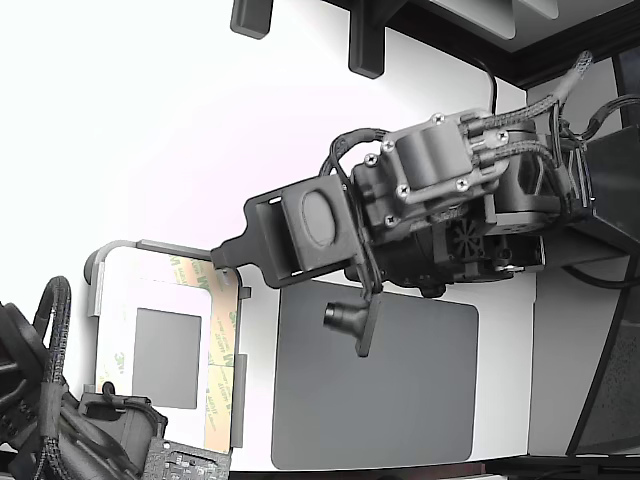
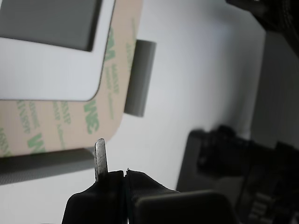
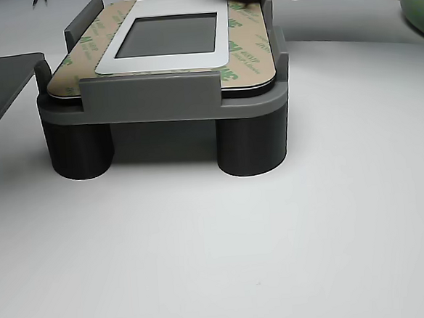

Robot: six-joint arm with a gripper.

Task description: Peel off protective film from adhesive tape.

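The protective film (image 2: 70, 130) lies flat as a tan, green-printed border around the white panel (image 2: 51, 70), which a grey fixture (image 3: 157, 104) holds raised for edge access. The gripper (image 2: 125, 173) sits off the film's rounded corner, at about 6 o'clock from it in the wrist view. Its jaws appear pressed together with nothing visibly pinched, though blur limits certainty. The adhesive tape is presumably beneath the film, unseen.
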